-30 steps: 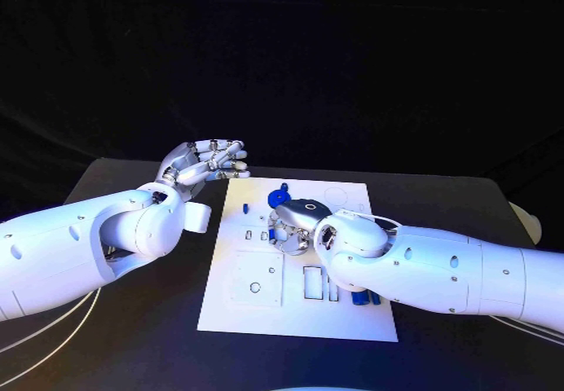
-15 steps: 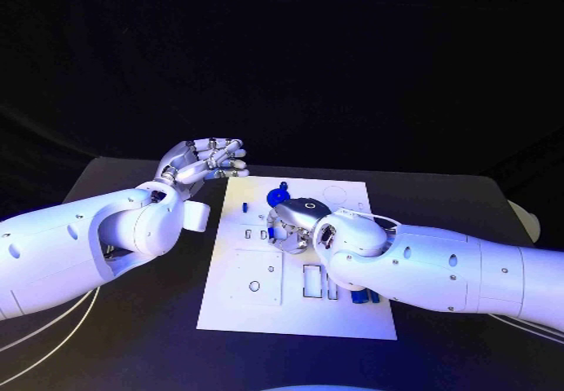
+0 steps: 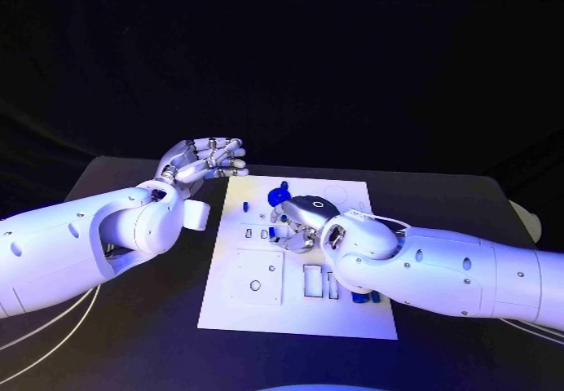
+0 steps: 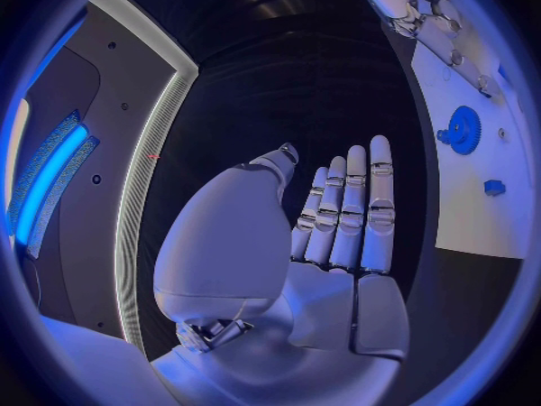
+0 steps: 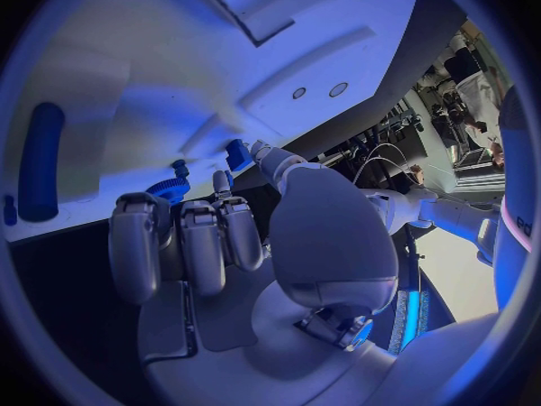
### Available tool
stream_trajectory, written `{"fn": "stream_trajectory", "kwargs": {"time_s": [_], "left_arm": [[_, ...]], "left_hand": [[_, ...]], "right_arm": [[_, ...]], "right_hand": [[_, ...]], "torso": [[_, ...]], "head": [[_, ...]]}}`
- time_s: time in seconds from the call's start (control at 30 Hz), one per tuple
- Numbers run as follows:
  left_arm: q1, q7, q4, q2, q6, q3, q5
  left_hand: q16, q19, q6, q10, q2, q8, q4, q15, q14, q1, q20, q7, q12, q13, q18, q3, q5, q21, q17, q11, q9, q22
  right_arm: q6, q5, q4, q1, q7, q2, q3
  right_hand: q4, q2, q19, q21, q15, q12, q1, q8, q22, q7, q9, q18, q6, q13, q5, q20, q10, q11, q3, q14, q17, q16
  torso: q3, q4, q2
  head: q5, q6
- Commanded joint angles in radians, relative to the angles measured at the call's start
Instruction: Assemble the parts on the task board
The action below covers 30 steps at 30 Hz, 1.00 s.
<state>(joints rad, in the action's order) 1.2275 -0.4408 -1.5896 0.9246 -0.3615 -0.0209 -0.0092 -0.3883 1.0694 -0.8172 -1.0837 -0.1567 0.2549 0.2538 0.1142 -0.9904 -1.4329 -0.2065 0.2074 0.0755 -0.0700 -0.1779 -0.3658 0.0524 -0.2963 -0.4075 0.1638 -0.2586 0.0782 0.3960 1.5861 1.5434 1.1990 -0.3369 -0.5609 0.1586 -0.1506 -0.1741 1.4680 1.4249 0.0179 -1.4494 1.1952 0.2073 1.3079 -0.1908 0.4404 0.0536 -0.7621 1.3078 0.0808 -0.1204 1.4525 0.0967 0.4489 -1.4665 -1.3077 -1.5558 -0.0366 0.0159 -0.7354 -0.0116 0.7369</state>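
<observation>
The white task board lies in the middle of the black table. A blue gear sits near its far edge, also seen as the blue gear and the gear just past my curled fingers. A small blue piece stands in the board nearby. My right hand hovers low over the board's middle, fingers curled in, with nothing seen in them. Off the board's far left corner, my left hand is raised with its fingers straight and holds nothing.
Blue parts lie beside my right forearm near the board's right edge. A blue cylinder rests on the board. Rectangular cut-outs open in the board's middle. Bare black table surrounds the board.
My right hand and forearm have edged slightly to the right over the board. The left hand has stayed in place.
</observation>
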Motion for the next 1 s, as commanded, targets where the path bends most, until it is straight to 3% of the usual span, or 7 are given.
{"fn": "stream_trajectory", "kwargs": {"time_s": [0.03,0.33,0.57,0.63,0.73,0.87,1.0], "left_arm": [[0.001,0.023,0.005,-0.002,0.030,0.001,-0.033],[0.001,0.172,0.042,-0.007,0.115,0.001,-0.228],[0.019,0.354,0.073,-0.021,0.203,0.001,-0.439],[0.030,0.414,0.083,-0.028,0.239,0.001,-0.499],[0.048,0.511,0.093,-0.041,0.298,0.001,-0.593],[0.081,0.648,0.108,-0.067,0.397,0.001,-0.717],[0.114,0.766,0.121,-0.104,0.478,0.000,-0.842]], "left_hand": [[-0.011,0.020,-0.015,-0.018,-0.001,0.005,0.007,-0.011,-0.011,0.002,0.007,0.003,0.008,-0.003,-0.007,0.005,-0.002,-0.012,-0.005,-0.010,-0.003,0.005],[-0.079,0.119,-0.058,-0.091,-0.008,0.024,0.029,-0.054,-0.136,0.024,0.053,-0.024,0.027,-0.011,-0.006,0.023,-0.002,-0.077,-0.066,-0.043,-0.017,0.033],[-0.360,0.239,-0.099,-0.173,0.032,0.095,0.033,-0.101,-0.264,0.082,0.109,-0.048,0.123,-0.080,-0.003,0.053,-0.004,-0.259,-0.291,-0.077,-0.072,0.134],[-0.588,0.259,-0.095,-0.194,0.054,0.117,0.030,-0.108,-0.344,0.154,0.118,-0.057,0.172,-0.117,0.001,0.075,0.007,-0.321,-0.511,-0.090,-0.092,0.182],[-1.037,0.322,-0.011,-0.112,0.101,0.241,0.025,-0.152,-0.476,0.296,0.163,-0.101,0.453,-0.356,0.052,0.121,0.029,-0.748,-0.966,-0.109,-0.201,0.643],[-1.136,0.299,0.030,0.009,0.112,0.372,0.048,-0.140,-0.547,0.333,0.145,-0.085,0.737,-0.589,0.073,0.170,-0.007,-0.950,-1.105,-0.116,-0.295,0.906],[-1.183,0.351,0.006,-0.091,0.134,0.434,0.040,-0.152,-0.580,0.354,0.153,-0.109,0.950,-0.808,0.103,0.206,-0.002,-1.067,-1.163,-0.140,-0.331,1.088]], "right_arm": [[0.140,-0.013,0.028,0.006,0.053,-0.027,-0.003],[0.151,-0.308,0.090,0.055,0.312,-0.142,-0.012],[0.014,-0.626,0.104,0.116,0.430,-0.254,-0.015],[-0.003,-0.677,0.107,0.128,0.439,-0.283,-0.015],[-0.018,-0.735,0.107,0.144,0.445,-0.322,-0.016],[-0.029,-0.782,0.102,0.156,0.448,-0.366,-0.016],[-0.030,-0.802,0.089,0.161,0.449,-0.391,-0.016]], "right_hand": [[0.001,-0.008,0.000,-0.004,0.007,0.003,-0.002,-0.007,0.086,0.002,-0.001,-0.005,0.008,0.118,-0.005,-0.006,-0.003,0.005,-0.007,-0.087,-0.189,0.006],[0.021,0.033,-0.007,-0.016,0.002,-0.002,0.066,0.015,0.075,0.007,0.011,-0.002,-0.034,0.122,0.059,-0.003,0.002,-0.001,0.016,-0.085,-0.183,0.008],[0.030,0.046,-0.020,-0.035,0.001,0.006,0.083,0.021,0.054,0.008,0.014,0.004,-0.048,0.114,0.073,-0.002,-0.006,-0.002,0.026,-0.080,-0.161,0.014],[0.028,0.046,-0.021,-0.036,0.001,0.005,0.080,0.023,0.054,0.009,0.015,0.004,-0.052,0.115,0.075,-0.001,-0.005,-0.002,0.025,-0.080,-0.162,0.014],[0.027,0.046,-0.021,-0.037,0.000,0.004,0.079,0.024,0.054,0.009,0.015,0.004,-0.054,0.116,0.075,-0.001,-0.004,-0.002,0.024,-0.080,-0.163,0.014],[0.024,0.047,-0.021,-0.037,0.000,0.004,0.075,0.025,0.054,0.009,0.015,0.004,-0.056,0.116,0.076,-0.001,-0.004,-0.003,0.021,-0.080,-0.162,0.015],[0.023,0.045,-0.021,-0.038,0.000,0.005,0.073,0.025,0.052,0.010,0.016,0.004,-0.056,0.114,0.075,-0.001,-0.005,-0.003,0.019,-0.080,-0.161,0.015]], "torso": [[-0.0001,-0.0017,0.002],[0.0014,-0.0031,0.008],[0.0033,-0.0061,0.021],[0.0047,-0.0051,0.023],[0.0076,-0.0061,0.027],[0.0095,-0.0057,0.031],[0.0116,-0.0042,0.034]], "head": [[-0.003,0.000],[-0.009,-0.006],[-0.013,-0.004],[-0.015,-0.004],[-0.019,0.000],[-0.022,0.005],[-0.027,0.009]]}}
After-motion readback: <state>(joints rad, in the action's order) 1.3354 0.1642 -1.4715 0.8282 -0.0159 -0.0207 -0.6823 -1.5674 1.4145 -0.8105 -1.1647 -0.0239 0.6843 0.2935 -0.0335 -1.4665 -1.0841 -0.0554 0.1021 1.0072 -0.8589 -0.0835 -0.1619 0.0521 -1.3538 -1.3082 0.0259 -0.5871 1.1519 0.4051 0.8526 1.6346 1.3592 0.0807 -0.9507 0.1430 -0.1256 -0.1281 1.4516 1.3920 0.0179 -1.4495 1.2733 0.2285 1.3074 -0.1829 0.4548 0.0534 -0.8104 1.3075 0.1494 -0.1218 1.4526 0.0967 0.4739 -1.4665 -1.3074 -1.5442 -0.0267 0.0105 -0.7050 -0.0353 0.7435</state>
